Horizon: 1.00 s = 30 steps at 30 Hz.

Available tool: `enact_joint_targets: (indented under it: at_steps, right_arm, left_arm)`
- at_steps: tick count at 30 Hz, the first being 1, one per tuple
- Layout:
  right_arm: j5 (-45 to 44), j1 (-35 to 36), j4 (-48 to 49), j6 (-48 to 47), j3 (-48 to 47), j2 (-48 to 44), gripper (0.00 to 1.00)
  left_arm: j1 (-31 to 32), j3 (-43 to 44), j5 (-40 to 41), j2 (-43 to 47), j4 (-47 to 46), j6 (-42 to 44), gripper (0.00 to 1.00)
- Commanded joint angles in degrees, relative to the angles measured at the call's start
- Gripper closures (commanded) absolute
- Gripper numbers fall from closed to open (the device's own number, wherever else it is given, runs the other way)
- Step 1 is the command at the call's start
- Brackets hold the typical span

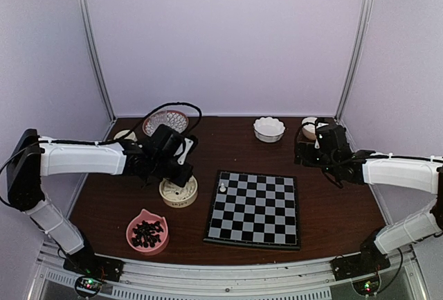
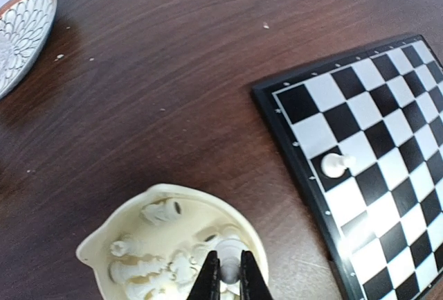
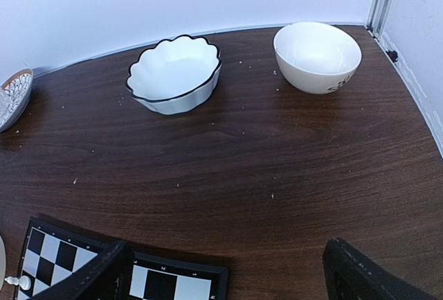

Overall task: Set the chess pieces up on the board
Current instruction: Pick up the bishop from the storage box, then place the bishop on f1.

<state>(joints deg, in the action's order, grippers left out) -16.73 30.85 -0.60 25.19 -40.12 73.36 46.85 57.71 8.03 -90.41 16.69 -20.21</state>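
- board [image 1: 253, 208]: black and pale grey checks, thin dark border.
- chess pieces [image 2: 334, 165]: white.
- bench [image 1: 332, 196]: dark brown wood grain.
- spouted bowl [image 2: 166, 190]: cream.
- pink bowl [image 1: 130, 234]: holds black bits [image 1: 147, 233].
- scalloped bowl [image 3: 174, 99]: white, dark rim.
- round bowl [image 3: 317, 71]: cream-white.
- lattice bowl [image 2: 24, 33]: white lattice pattern, reddish-brown rim.

Overhead view faces down on table [image 1: 228, 151]; both close wrist views share the board [image 1: 254, 208].
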Motion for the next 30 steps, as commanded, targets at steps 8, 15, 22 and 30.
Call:
enact_joint_targets:
  at_steps: [8,15,22,30]
  right_arm:
    - [-0.2,0.4,-0.2,-0.8,-0.3,-0.7,0.01]
    - [0.0,0.3,-0.2,-0.8,-0.4,-0.5,0.02]
    - [0.3,0.3,-0.1,-0.7,-0.3,-0.2,0.02]
    - [0.3,0.4,0.0,-0.8,-0.6,0.7,0.02]
  left_arm:
    - [4.4,-0.5,-7.7,1.5,-4.4,1.8,0.97]
    - [7.2,0.6,-7.4,1.4,-2.0,1.3,0.97]
    - [8.7,-3.2,-9.7,1.7,-6.0,2.6,0.97]
    - [9.4,-5.2,-13.4,0.5,-10.7,5.3,0.97]
